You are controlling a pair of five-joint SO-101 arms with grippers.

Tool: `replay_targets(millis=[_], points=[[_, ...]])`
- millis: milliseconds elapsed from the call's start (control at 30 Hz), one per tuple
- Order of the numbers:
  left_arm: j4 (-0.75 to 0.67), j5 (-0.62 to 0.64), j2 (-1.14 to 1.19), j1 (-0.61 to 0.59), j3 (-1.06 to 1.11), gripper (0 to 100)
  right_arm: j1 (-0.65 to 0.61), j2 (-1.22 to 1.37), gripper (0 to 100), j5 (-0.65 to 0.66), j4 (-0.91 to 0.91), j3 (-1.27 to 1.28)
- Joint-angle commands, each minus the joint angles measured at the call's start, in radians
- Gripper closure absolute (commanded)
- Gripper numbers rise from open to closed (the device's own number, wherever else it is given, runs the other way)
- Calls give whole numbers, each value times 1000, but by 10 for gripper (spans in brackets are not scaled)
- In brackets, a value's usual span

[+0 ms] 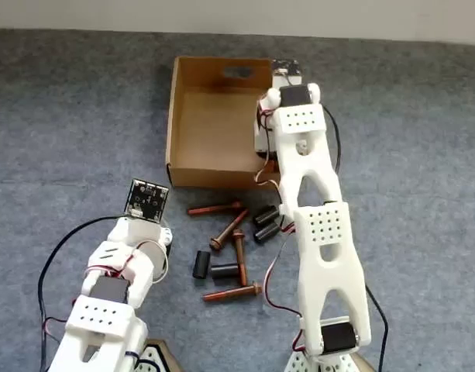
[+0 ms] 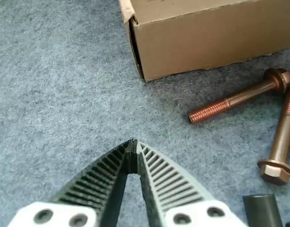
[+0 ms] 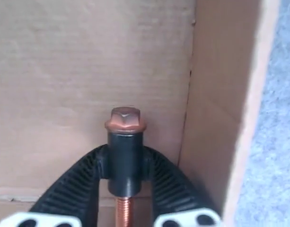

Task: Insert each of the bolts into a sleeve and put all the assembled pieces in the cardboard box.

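Observation:
My right gripper is opening around a black sleeve with a copper bolt through it, inside the cardboard box close to its right wall. My left gripper is shut with nothing in it, low over the carpet in front of the box's near left corner. Several loose bolts and black sleeves lie on the carpet just in front of the box. In the left wrist view two bolts and a sleeve lie off to the side.
The right arm stretches from the near edge over the box's right side. The left arm sits at the near left. Grey carpet covers the table, with free room left of the box.

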Motion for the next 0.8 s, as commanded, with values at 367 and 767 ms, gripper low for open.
replay_targets(millis=[367,767], points=[[-12,5,-16,10,-4,989,16,-30,851,-2,48,-420],[-17,5,-13,12,-2,989,36,-364,851,-2,54,-397]])
